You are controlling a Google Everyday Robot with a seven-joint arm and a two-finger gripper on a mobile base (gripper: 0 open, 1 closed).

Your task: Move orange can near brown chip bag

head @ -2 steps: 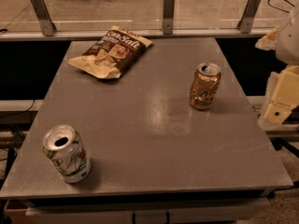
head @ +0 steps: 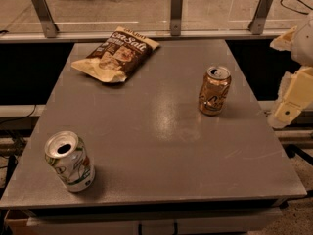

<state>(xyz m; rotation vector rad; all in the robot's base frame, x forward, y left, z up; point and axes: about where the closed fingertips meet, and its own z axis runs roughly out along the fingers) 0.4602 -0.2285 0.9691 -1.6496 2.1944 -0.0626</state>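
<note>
Hanging just past the right-hand edge of the table (head: 161, 146) as the picture shows it, the gripper (head: 289, 106) is a pale, blocky shape partly cut off by the frame. It holds nothing that can be seen, and it is fully open.

From the gripper, the orange can (head: 214, 90) lies toward the left of the picture at roughly the same depth. It is near but clearly apart, with a strip of bare table and the table's edge between them. The can stands upright on the right half of the table, silver top upward and long axis vertical. Nothing touches it or crowds it.

My reading is that the reach has not yet closed on the can. The coming move turns on going sideways over the table edge to meet the can's side wall. A level approach across the upright body looks like the natural fit.

Beyond the can, farther left and toward the far edge, the brown chip bag (head: 116, 54) lies flat and crinkled, well apart from the can. The carry would therefore run diagonally away from the gripper's side, over open table between the two.

The white can (head: 70, 161) stands at the near-left corner, well off that diagonal. It seems unlikely to be in the way.
</note>
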